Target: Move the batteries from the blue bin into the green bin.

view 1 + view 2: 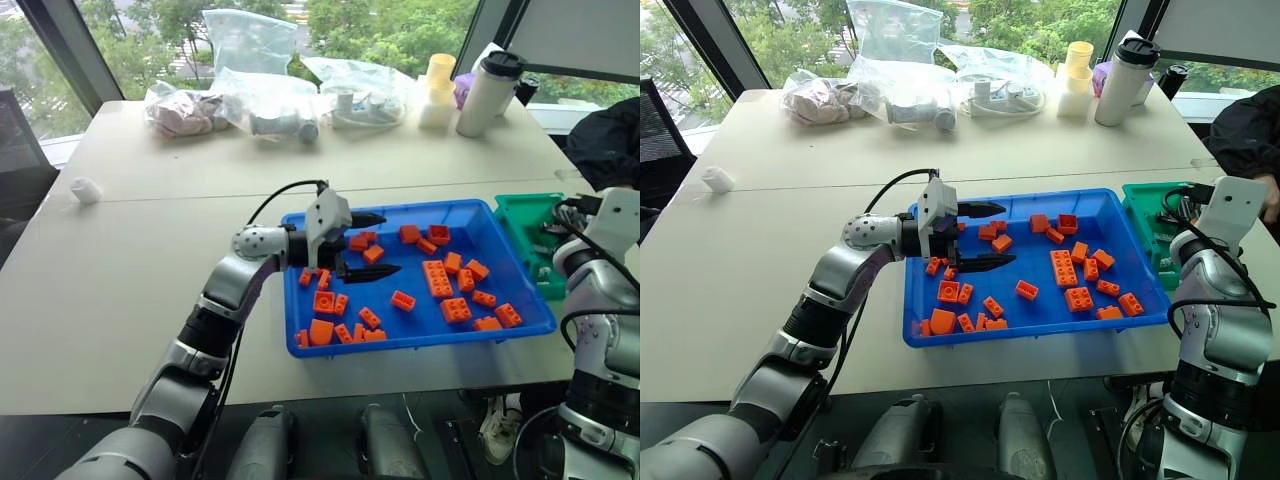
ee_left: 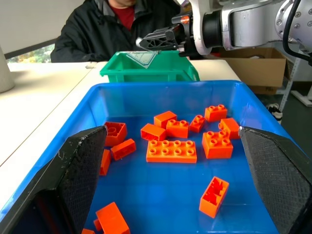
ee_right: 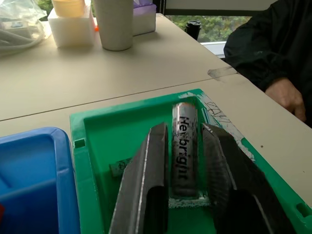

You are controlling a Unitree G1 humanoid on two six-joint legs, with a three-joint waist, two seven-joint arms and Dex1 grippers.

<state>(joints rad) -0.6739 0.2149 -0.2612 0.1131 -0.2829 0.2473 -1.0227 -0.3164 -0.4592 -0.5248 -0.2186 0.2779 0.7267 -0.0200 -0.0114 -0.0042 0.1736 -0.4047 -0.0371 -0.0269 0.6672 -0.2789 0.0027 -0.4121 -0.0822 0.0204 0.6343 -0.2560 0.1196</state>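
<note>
The blue bin (image 1: 420, 345) sits on the table in front of me with several orange bricks scattered in it. My left gripper (image 1: 390, 242) hangs over its left half, open, nothing between its fingers (image 2: 83, 165). The green bin (image 1: 522, 232) stands against the blue bin's right end. My right gripper (image 3: 184, 127) is above it, fingers slightly parted on either side of a grey-silver battery (image 3: 184, 151) with black lettering. The battery is in the air above the green floor, with a narrow gap on each side.
A person in a dark jacket sits just beyond the green bin, a hand (image 3: 287, 97) resting on the table near it. Plastic bags (image 1: 265, 95), a white tumbler (image 1: 490, 90) and small containers line the far edge. A white roll (image 1: 86, 189) lies at the left.
</note>
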